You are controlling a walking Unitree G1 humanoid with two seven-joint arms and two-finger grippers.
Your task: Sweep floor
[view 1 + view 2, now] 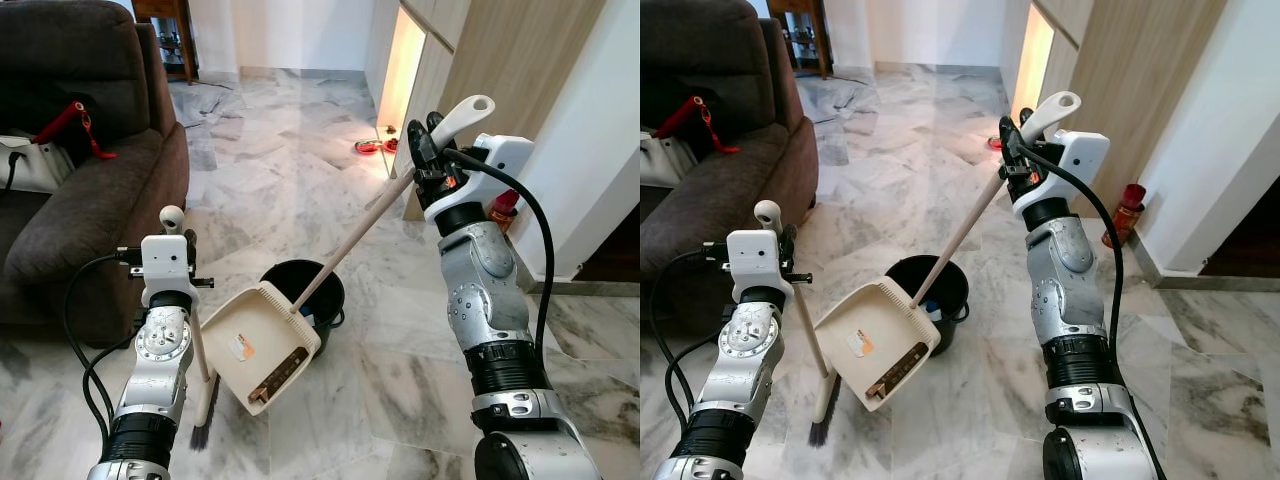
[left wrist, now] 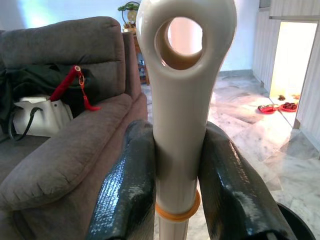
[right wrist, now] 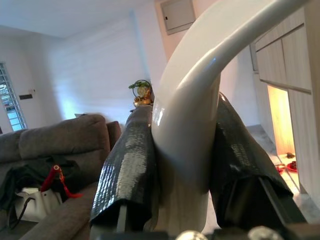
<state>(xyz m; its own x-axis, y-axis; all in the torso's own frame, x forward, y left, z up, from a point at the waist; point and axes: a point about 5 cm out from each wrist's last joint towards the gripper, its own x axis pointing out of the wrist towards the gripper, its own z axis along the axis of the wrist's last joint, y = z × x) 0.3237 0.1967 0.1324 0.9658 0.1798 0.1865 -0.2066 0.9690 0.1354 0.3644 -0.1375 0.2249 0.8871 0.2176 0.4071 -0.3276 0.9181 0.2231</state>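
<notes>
My left gripper [image 2: 177,180] is shut on the top of a cream broom handle [image 1: 172,220] with a hanging hole. The broom stands almost upright, its dark bristles [image 1: 201,424] on the marble floor beside my left arm. My right gripper [image 1: 426,146] is raised high and shut on the curved top of the long dustpan handle [image 1: 350,240]. That handle slants down to the cream dustpan [image 1: 255,345], which hangs tilted with its back edge over a black bucket [image 1: 322,285]. The pan's inside has a small label and a strip of dark brown debris along the front lip.
A dark brown sofa [image 1: 90,200] stands close on the left, with a white bag [image 1: 28,165] and a red strap on it. Wooden cabinets and a white wall run along the right, with a red bottle [image 1: 503,208] at their foot. Red bowls [image 1: 368,147] lie further ahead.
</notes>
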